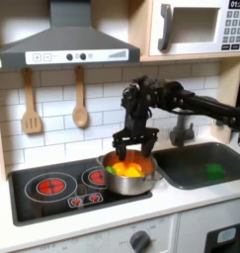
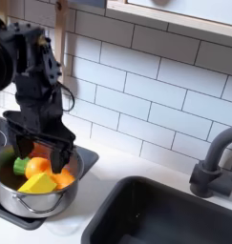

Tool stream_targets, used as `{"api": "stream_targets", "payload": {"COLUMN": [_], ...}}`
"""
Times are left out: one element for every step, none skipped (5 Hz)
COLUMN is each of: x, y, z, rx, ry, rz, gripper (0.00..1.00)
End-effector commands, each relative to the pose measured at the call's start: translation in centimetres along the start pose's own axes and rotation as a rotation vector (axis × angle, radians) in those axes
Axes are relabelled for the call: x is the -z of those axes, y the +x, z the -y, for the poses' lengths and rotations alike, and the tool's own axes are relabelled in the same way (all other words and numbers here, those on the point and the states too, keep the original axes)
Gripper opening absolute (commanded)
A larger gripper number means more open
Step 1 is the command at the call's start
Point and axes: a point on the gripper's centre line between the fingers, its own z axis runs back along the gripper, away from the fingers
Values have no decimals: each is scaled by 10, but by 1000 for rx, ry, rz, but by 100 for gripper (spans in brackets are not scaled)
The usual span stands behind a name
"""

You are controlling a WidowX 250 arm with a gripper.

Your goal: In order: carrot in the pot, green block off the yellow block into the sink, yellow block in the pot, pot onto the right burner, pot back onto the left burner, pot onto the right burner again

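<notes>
The shiny steel pot (image 1: 128, 182) (image 2: 12, 195) stands at the stove's right end, over the right side of the right burner (image 1: 95, 178), in the first exterior view. Inside it lie the orange carrot (image 2: 37, 168) (image 1: 132, 169), with a green bit at its left end, and the yellow block (image 2: 39, 184) (image 1: 127, 174). My black gripper (image 1: 132, 151) (image 2: 39, 152) hangs straight down over the pot. It is open, with its fingers (image 2: 66, 152) spread and dipping inside the rim on either side of the carrot. The green block (image 1: 215, 170) lies in the sink (image 1: 191, 153).
The left burner (image 1: 50, 185) glows red and is bare. Stove knobs (image 1: 84, 200) line the front edge. A faucet (image 1: 181, 128) (image 2: 219, 162) stands behind the dark sink basin (image 2: 165, 214). A spatula (image 1: 31, 107) and a wooden spoon (image 1: 80, 99) hang on the tiled wall.
</notes>
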Motion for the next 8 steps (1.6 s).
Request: {"api": "stream_targets", "payload": {"x": [-20,-32,-32,-35,-37,-38,-38,-38], "y": [-24,-44,-69,-86,-85,-85,-85,-85], "z": [13,26,28,34,32,32,32,32], "rx": [74,140,171,196,199,204,204,204], "ry": [-32,-46,-44,-61,-54,-54,-54,-54], "rz": [-12,-3,-30,-28,-24,-22,-24,-24], "gripper": [100,100,100,100,100,100,100,100]}}
